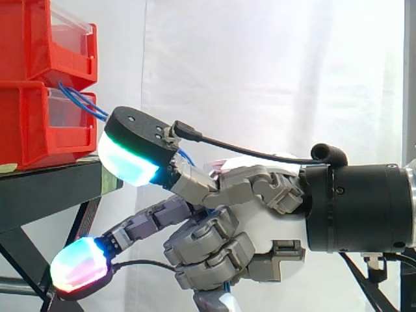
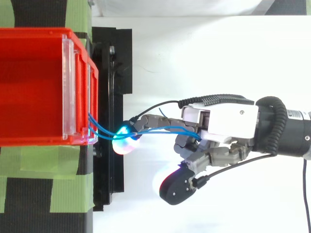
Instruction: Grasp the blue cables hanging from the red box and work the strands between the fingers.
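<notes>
While the hand is hovering out in front of the red box, the blue cables are trailing from the box's front opening and running away from it into the hand. Seen from above, the strands are leaving the box's front lip, passing a cyan-glowing fingertip just off the box, and disappearing among the fingers farther out.

The hand is partly closed. Two fingers are stretching toward the box. One has its pad sitting just in front of the box's face, at the edge of the black stand, and the other is pointing below the box's level. The remaining fingers are curling in on the side away from the box. From the side, a bit of blue is showing beneath those curled fingers, so the strands appear to be threading through the curl and being held there, though the exact contact is hidden.

By my reading, the grasp is made and the working phase is under way, with the strands lying between the fingers and stretching fairly straight back to the box. What is remaining is the kneading itself: rolling and sliding the strands between the pads without dragging them out of the box.
</notes>
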`<state>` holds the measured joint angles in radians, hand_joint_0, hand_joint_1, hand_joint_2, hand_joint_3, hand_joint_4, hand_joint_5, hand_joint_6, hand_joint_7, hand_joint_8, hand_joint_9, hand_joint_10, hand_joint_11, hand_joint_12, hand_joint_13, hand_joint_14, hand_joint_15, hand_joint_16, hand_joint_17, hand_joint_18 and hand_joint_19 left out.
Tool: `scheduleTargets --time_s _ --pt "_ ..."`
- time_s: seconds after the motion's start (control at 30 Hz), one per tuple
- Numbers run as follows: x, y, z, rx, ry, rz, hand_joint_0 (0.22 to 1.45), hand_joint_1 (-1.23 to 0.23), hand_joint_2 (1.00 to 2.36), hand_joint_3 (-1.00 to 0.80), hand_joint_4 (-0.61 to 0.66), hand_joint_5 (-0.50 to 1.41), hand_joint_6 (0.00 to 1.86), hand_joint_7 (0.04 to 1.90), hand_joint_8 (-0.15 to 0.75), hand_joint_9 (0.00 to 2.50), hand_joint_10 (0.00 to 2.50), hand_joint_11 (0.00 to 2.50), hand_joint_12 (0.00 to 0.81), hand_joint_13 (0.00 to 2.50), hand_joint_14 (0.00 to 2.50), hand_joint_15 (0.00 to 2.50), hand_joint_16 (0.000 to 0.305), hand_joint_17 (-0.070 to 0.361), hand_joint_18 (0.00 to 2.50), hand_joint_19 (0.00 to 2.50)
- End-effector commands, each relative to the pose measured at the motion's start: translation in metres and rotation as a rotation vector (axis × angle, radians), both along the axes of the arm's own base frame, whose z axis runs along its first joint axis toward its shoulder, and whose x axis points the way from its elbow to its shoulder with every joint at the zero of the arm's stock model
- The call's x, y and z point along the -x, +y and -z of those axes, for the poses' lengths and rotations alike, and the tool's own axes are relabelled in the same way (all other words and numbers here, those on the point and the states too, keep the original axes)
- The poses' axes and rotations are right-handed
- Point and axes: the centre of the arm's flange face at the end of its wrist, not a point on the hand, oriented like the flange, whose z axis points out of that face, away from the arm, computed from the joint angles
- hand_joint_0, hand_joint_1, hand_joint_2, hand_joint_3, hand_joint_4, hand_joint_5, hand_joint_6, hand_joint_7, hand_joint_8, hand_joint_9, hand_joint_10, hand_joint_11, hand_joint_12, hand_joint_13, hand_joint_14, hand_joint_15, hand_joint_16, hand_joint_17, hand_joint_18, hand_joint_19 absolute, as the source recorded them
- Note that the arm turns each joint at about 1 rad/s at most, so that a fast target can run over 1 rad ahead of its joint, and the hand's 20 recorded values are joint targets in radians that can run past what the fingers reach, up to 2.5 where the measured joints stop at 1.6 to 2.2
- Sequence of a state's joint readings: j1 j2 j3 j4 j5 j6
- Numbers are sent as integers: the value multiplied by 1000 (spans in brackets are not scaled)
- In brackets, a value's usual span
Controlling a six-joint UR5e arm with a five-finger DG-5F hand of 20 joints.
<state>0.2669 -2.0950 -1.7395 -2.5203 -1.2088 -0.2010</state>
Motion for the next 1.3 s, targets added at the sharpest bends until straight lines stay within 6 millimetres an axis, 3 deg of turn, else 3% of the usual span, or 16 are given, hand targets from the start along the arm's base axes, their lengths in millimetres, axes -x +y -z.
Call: scheduleTargets --time_s 0.0,0.27,0.33,0.53,0.57,0.7,1.27 --pt "0 0 0 0 0 0 667 -406 1000 -1000 344 -64 10 900 556 1864 2500 2500 692 2105 2500 1814 255 192 2500 777" --pt "1 3 0 -7 11 -4 667 -404 1000 -1000 338 -61 11 912 556 1864 2500 2500 692 2105 2500 1814 255 192 2500 777" --pt "-13 6 -17 -14 -12 -4 666 -402 1000 -1000 333 -62 11 911 556 1864 2500 2500 692 2105 2500 1814 255 192 2500 777" --pt "-4 3 -31 0 52 -31 666 -402 1000 -1000 321 -66 10 917 556 1864 2500 2500 692 2105 2500 1814 255 192 2500 777" --pt "0 2 -49 -3 45 -42 666 -401 1000 -1000 321 -67 11 919 556 1864 2500 2500 692 2105 2500 1814 255 192 2500 777" --pt "9 -2 -77 -3 39 -39 665 -400 1000 -1000 312 -73 10 924 556 1864 2500 2500 692 2105 2500 1814 255 192 2500 777" --pt "17 -10 -88 -102 48 30 661 -395 1000 -1000 277 -79 10 993 556 1864 2500 2500 692 2105 2500 1814 255 192 2500 777"
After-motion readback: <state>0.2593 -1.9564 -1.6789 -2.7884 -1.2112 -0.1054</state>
